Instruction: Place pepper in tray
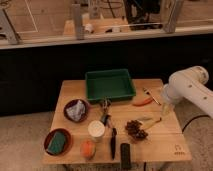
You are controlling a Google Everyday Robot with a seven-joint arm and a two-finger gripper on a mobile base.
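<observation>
One wooden table [165,142] carries everything. White arm [190,87] looms over its right edge. Green tray [110,74] sits empty at rear centre. Gripper [166,109] hangs low just right of the pepper, apart from it; spread or pressed together, cannot tell. Yellowish banana-like item [152,122] lies near, toward the front. Pepper [143,102] rests on bare wood just off the tray's right front corner, unheld. Risks, as judged: an off-centre descent rolls the slender pepper against the tray wall; its tapered curve slips on lifting; the yellowish item gets taken instead.
</observation>
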